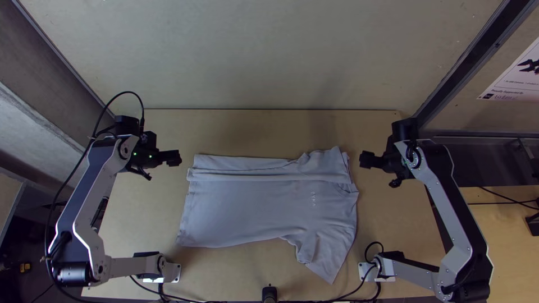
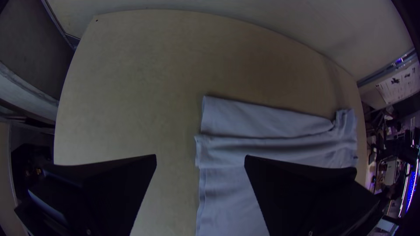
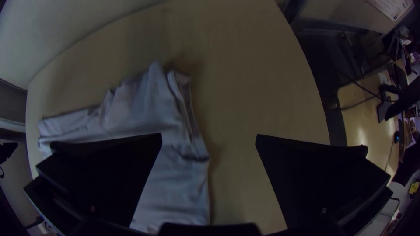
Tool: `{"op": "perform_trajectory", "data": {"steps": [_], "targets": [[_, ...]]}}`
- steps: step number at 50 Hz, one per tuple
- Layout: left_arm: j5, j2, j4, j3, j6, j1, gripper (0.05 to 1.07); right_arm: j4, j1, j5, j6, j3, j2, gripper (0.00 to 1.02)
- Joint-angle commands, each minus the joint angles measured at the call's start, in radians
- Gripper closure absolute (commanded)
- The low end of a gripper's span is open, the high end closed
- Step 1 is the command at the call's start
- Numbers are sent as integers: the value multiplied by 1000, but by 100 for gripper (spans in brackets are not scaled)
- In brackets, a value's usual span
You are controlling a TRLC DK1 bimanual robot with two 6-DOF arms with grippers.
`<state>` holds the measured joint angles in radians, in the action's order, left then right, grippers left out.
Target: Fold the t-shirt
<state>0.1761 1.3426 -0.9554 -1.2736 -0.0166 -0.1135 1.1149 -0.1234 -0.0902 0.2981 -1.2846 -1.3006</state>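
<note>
The t-shirt (image 1: 252,210) lies on the worktop (image 1: 241,129) between the two arms, with the far side laid in long uneven folds and the near sleeve (image 1: 323,255) spread towards the near edge. The left gripper (image 2: 200,156) is placed beyond the hem (image 1: 182,227) and the right gripper (image 3: 209,135) beside the collar end; the jaws of both are parted, and no cloth is held.

The step in hand is judged to be the lengthwise folding, about half done. First, the bunched far shoulder (image 1: 324,161) should be smoothed, so that a lump is not trapped. Then the near side should be pinched at hem and shoulder, with all layers caught, lifted low and carried evenly by both arms. If one end is pulled more quickly, the fold will probably be twisted.
</note>
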Motion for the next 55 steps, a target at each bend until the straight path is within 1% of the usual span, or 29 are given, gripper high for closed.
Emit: {"op": "perform_trajectory", "data": {"steps": [1,4,10,14,17,19,23,30,37,41,46,53,55], "targets": [[5,-79,-62,-17,-40,0,10,100,-32,-3,45,-39,18,3],[5,-111,-95,3,-63,6,10,145,-47,-2,50,-39,38,3],[0,-161,-206,53,-88,28,10,186,-84,-2,52,-5,89,3],[-10,-183,-309,89,-100,58,10,223,-99,0,105,22,129,3],[-24,-203,-358,123,-126,67,10,266,-127,6,184,50,159,3],[-33,-221,-367,154,-141,71,10,273,-148,9,219,73,181,3],[-56,-247,-382,206,-164,71,10,283,-190,17,240,111,212,3],[-67,-286,-437,287,-209,71,11,303,-295,26,323,176,235,4],[-109,-312,-453,375,-218,117,11,307,-311,81,335,223,239,4],[-110,-307,-453,433,-212,160,11,306,-311,86,337,231,235,4],[-136,-298,-418,485,-192,224,11,306,-311,92,337,242,219,4],[-152,-266,-401,503,-184,259,11,303,-328,93,338,272,202,3],[-165,-253,-401,513,-184,273,15,296,-331,93,338,283,201,4]]}}
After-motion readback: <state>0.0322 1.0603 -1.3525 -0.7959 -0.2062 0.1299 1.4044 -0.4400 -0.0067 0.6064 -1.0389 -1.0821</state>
